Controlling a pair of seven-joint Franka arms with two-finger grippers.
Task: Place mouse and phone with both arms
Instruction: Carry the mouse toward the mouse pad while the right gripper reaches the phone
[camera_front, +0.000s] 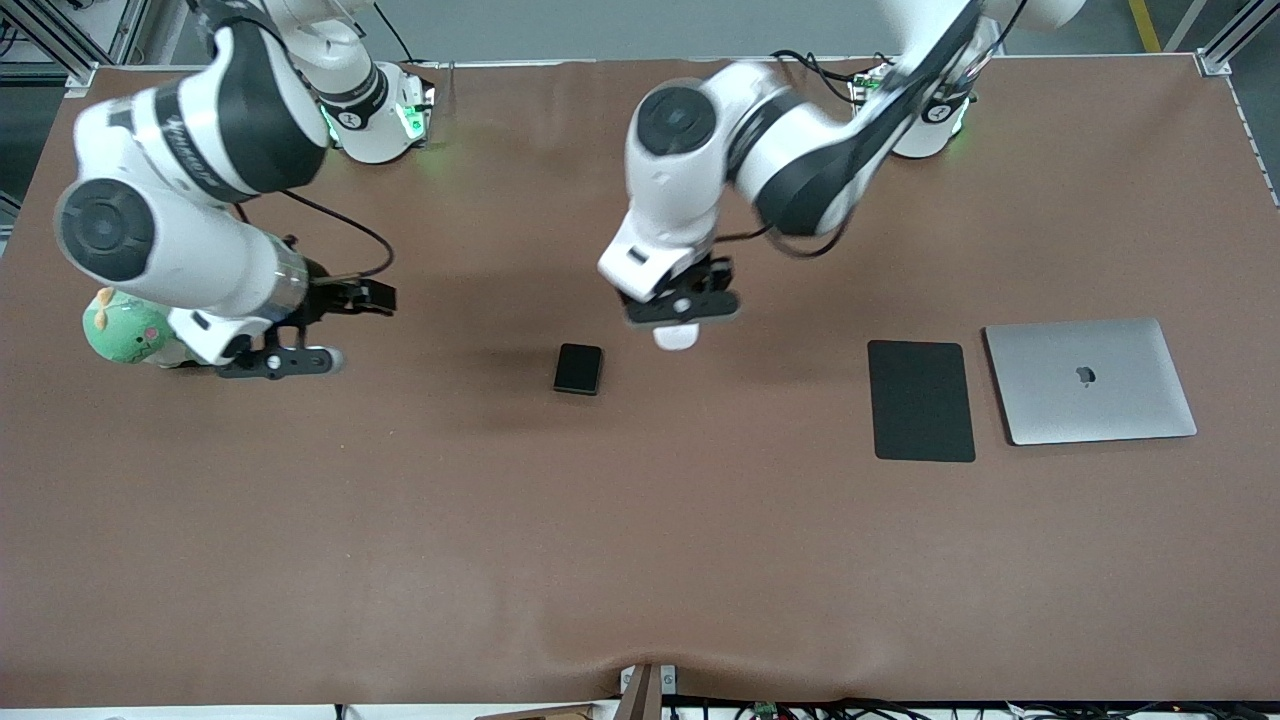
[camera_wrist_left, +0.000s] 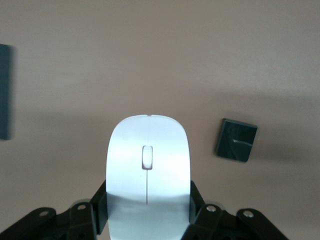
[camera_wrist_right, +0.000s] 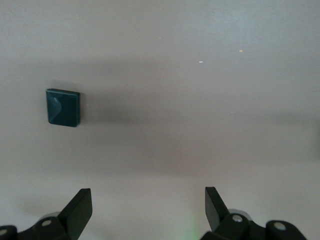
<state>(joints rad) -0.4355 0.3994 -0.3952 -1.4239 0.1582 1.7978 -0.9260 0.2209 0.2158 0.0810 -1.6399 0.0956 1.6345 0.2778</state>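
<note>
Over mid-table the left gripper clamped the mouse, apparently airborne | phone lay untouched on the table, nearer the left gripper | right gripper waited, fingers spread, empty | nothing placed yet

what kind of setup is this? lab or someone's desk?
Most likely a robotics lab bench, not a desk: two bolted-down arms on a brown-covered table, aluminium framing at its corners, and staged props, a laptop, black pad, phone and mouse.
</note>
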